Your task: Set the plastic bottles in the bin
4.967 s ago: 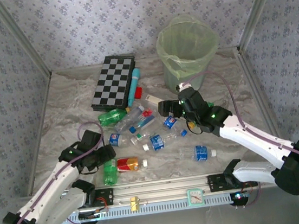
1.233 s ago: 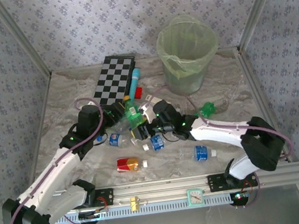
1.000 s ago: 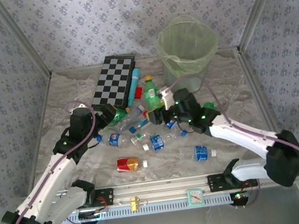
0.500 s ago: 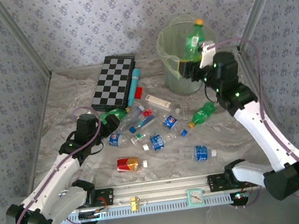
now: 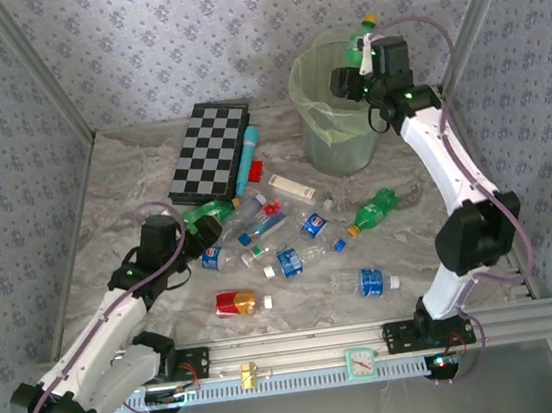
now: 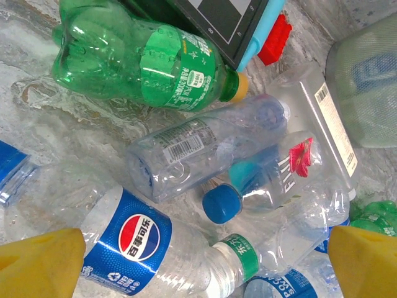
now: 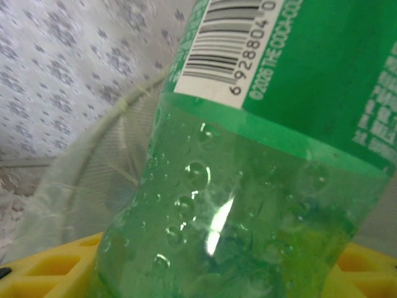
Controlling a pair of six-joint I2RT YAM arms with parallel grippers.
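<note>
The right hand (image 5: 353, 68) pinches a green plastic bottle with a yellow cap (image 5: 354, 49). Its yellow pads (image 7: 53, 268) are pressed to the bottle's lower body. The bottle stands nearly upright with its long axis vertical and its cap on top, tipped a little to the right. It hangs at the far-right rim of the round pale-green translucent bin (image 5: 332, 141). In the right wrist view the bottle wall is clear green and beaded with droplets, under a darker green label with a white barcode patch. The bin's thin crinkled bag liner (image 7: 93, 180) shows behind it.

The left hand (image 5: 197, 240) hovers low over the left side of the grey marbled counter (image 5: 118, 191), its yellow fingertips (image 6: 38, 264) spread wide apart. Below it lies a clear ribbed bottle with a blue label (image 6: 133, 239). Next to that is a clear bottle with a blue cap (image 6: 221, 203). Farther off, a second green bottle (image 6: 139, 62) lies on its side, its bumpy base to the left and its cap to the right.

More bottles lie flat across the middle of the counter. A third green bottle (image 5: 379, 204) lies to the right with its cap pointing near-left. A bottle with a red-yellow label (image 5: 240, 303) lies on the near side with its long axis left to right.

At the far left lies a black-and-white checkerboard (image 5: 211, 152). A long cyan tube (image 5: 247, 160) runs along its right edge, and a small red block (image 5: 256, 172) sits just beside the tube.
</note>
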